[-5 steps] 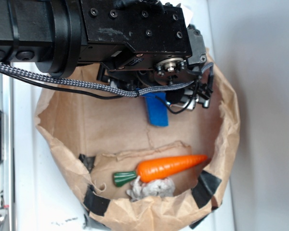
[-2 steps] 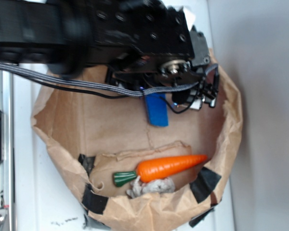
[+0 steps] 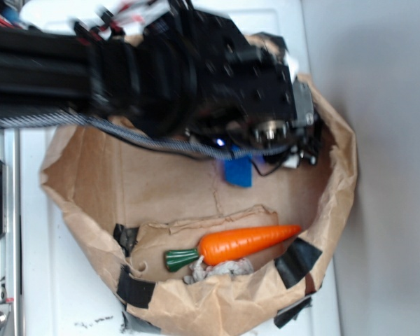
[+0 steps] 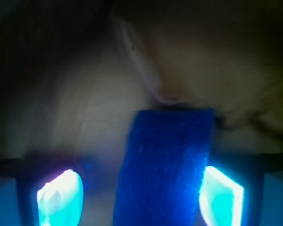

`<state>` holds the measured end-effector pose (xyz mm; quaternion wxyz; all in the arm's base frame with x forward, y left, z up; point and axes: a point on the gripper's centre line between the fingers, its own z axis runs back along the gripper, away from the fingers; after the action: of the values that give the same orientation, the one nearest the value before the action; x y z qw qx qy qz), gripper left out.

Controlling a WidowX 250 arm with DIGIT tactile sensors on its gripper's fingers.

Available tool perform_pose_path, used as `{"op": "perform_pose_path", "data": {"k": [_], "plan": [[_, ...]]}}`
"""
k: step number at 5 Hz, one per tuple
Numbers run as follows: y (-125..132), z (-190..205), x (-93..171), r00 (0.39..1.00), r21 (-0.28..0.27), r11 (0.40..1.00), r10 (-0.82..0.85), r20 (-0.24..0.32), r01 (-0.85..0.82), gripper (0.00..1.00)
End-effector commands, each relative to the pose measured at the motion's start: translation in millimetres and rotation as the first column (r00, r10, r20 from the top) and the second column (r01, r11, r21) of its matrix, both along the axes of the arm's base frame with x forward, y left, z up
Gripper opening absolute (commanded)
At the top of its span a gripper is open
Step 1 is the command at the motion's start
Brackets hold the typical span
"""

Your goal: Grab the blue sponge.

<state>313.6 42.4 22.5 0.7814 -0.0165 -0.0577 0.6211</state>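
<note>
The blue sponge point(image 3: 239, 172) lies on the brown paper floor of the bag, and the black arm point(image 3: 196, 77) covers its upper part. In the wrist view the blue sponge point(image 4: 165, 165) stands between the two glowing pads of my gripper point(image 4: 140, 195). The right pad point(image 4: 220, 195) is at the sponge's edge. A gap separates the left pad point(image 4: 60, 197) from it. The gripper is open and straddles the sponge low over the paper.
The folded rim of the paper bag point(image 3: 339, 175) rings the work area. An orange toy carrot point(image 3: 248, 241) lies near the front, with a grey crumpled scrap point(image 3: 220, 269) under its green end. Black tape patches point(image 3: 297, 260) mark the rim.
The arm has shifted lower and further over the bag. It now covers more of the sponge, so only the lower end shows from outside. The carrot has not moved.
</note>
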Motion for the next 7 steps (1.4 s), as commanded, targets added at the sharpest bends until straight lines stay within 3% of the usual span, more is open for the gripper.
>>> {"op": "perform_pose_path", "data": {"k": [1,2,3,5,7], "plan": [[-4,-18,0,0.996,0.064,0.998,-0.027,0.079,0.022,1.00],[0,-20,-6,0.996,0.050,0.998,-0.043,0.081,0.040,0.00],[2,-8,-10,0.993,0.034,0.997,-0.066,0.097,0.063,0.00],[5,83,-38,0.974,-0.069,0.979,-0.180,0.135,0.191,0.00],[16,151,-69,0.938,-0.106,0.943,-0.295,0.184,0.317,0.00]]}}
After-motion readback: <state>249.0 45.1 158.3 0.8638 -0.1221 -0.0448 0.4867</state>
